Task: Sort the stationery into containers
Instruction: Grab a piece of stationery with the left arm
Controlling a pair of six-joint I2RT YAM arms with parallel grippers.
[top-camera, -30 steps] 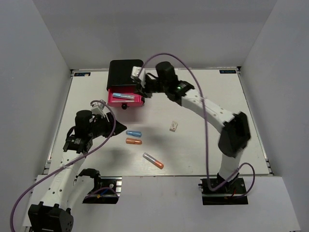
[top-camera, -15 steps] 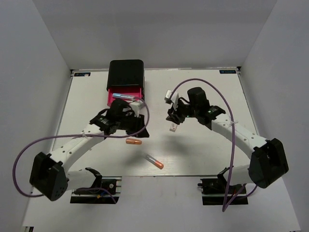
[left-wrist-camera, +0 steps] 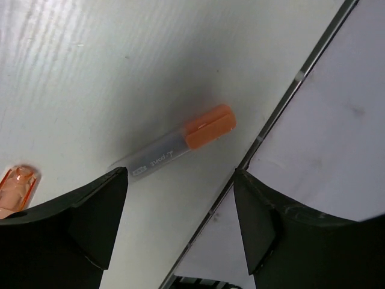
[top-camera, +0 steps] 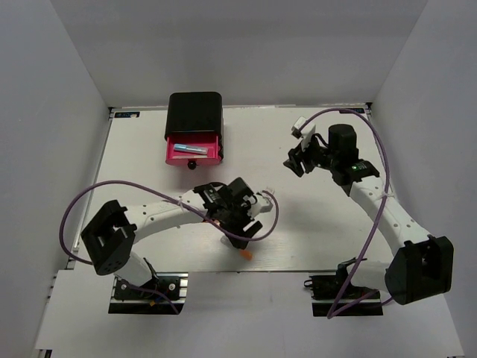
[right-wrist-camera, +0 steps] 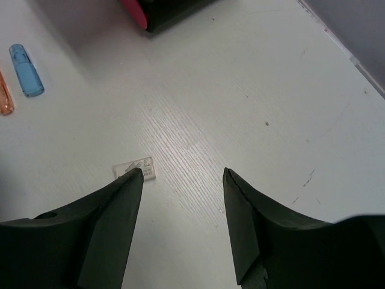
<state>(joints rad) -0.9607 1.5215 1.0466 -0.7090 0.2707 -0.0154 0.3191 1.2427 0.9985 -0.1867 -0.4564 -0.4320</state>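
A clear pen with an orange cap (left-wrist-camera: 180, 143) lies near the table's front edge, just ahead of my open, empty left gripper (left-wrist-camera: 180, 241); its orange cap and part of its clear end show from above, beyond the left gripper (top-camera: 242, 227). An orange pen (left-wrist-camera: 15, 188) lies to its left. My right gripper (right-wrist-camera: 180, 174) is open and empty, raised over the table at the right (top-camera: 294, 160). The small white block (right-wrist-camera: 135, 168) lies by its left fingertip. A blue pen (right-wrist-camera: 26, 78) and the orange pen (right-wrist-camera: 5, 99) lie further off. The black box (top-camera: 194, 112) has one pink drawer (top-camera: 194, 156) pulled open with a blue pen (top-camera: 192, 149) inside.
The table's metal front edge (left-wrist-camera: 283, 102) runs close beside the clear pen. Purple cables loop over both arms. White walls stand around the table on three sides.
My left arm has swung from the left down to the near middle, over the clear pen. My right arm has drawn back to the right, away from the drawer.
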